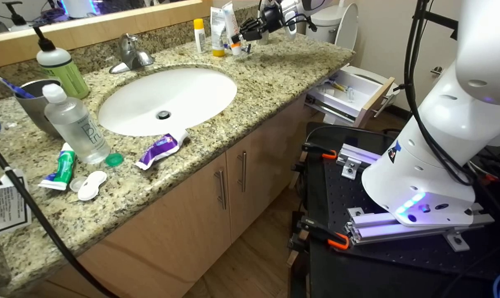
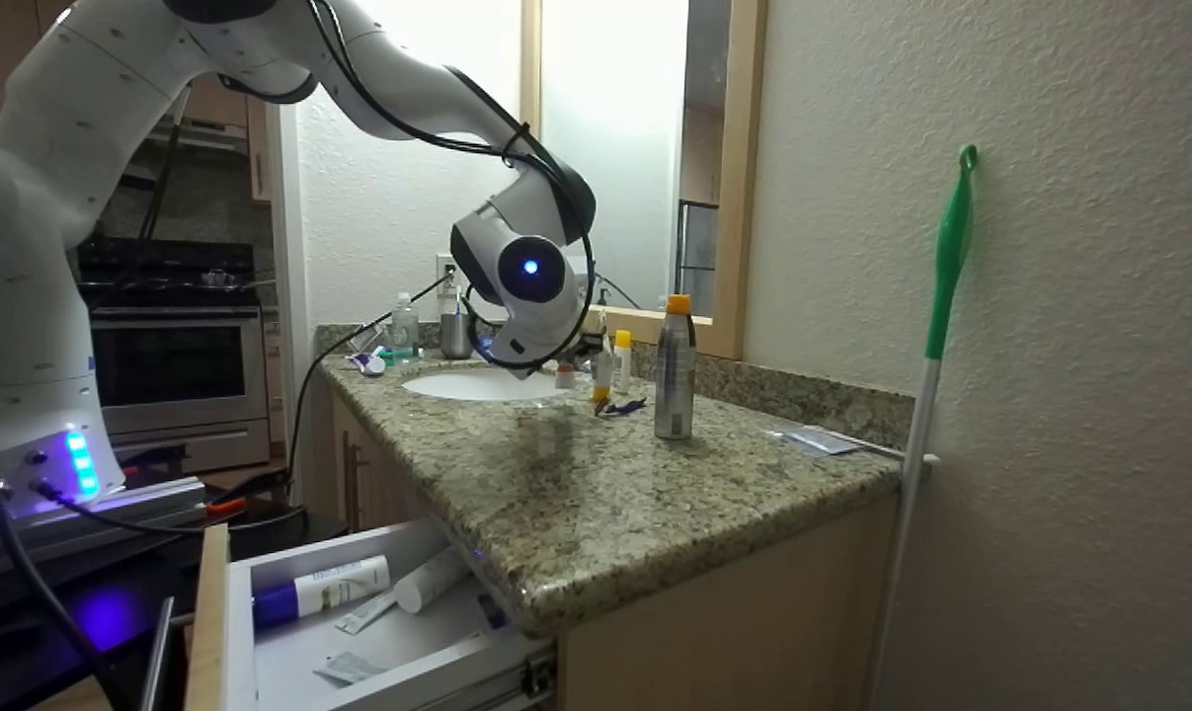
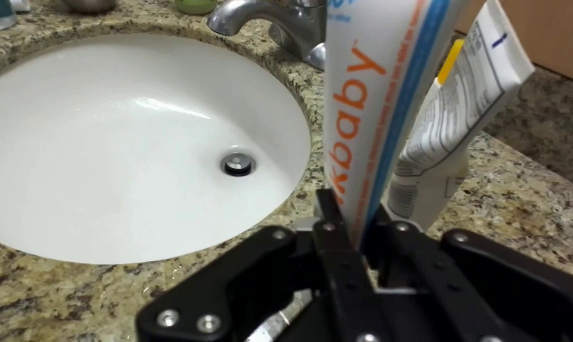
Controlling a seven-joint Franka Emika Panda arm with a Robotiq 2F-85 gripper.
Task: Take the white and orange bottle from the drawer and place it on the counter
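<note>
Tabletop of speckled beige-brown granite (image 1: 274, 78) lies below the fingers (image 3: 336, 259). Just beside them, the white oval sink (image 3: 125, 142) could catch whatever is released off balance. On their opposite side, a white squeeze tube with dark print (image 3: 450, 118) could topple if they spread too far. Pinched between them is the task's white and orange bottle (image 3: 368, 104), tube-shaped with a blue stripe; I cannot tell whether its base touches the tabletop, and early release would likely drop it. Below, near the fingers, 1 small dark-blue object (image 2: 625, 406) might tilt that base.
</note>
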